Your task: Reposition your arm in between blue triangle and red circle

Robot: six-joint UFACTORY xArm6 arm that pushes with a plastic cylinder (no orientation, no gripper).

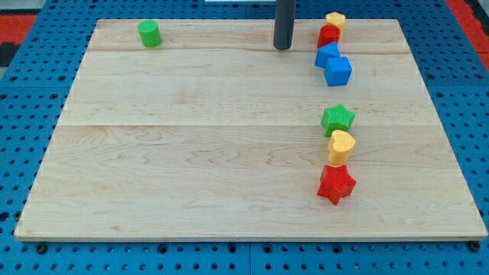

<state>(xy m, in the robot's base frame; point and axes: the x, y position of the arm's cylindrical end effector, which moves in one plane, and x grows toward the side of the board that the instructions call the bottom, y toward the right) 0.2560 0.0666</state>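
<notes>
Blue triangle point(326, 54) sits far right on the board, touching the blue cube point(338, 71) on its near-right side and the red circle point(328, 35) on its far side. Red circle is just beyond the triangle, with a yellow block point(335, 20) touching it at the far edge; we can't make out that yellow shape for certain.

Largest first: the wooden board point(191, 153) fills most of the view, lying on a blue perforated table point(23, 92). Our rod comes down from the top of the view, and our tip point(283, 47) rests on the board at the far side, to the left of the red circle and blue triangle, near them but not touching either. No jaws on this rig, so nothing is spread or pinched; the tip is bare and in contact with no block.

Second cluster is nearer, on the right: green star point(338, 119), then yellow heart point(341, 144) touching it on the near side, then red star point(336, 184) just beside the heart, nearest of the three. This column is well apart from the blue pair.

Green cylinder point(150, 33) stands alone at far left, well apart from everything else.
</notes>
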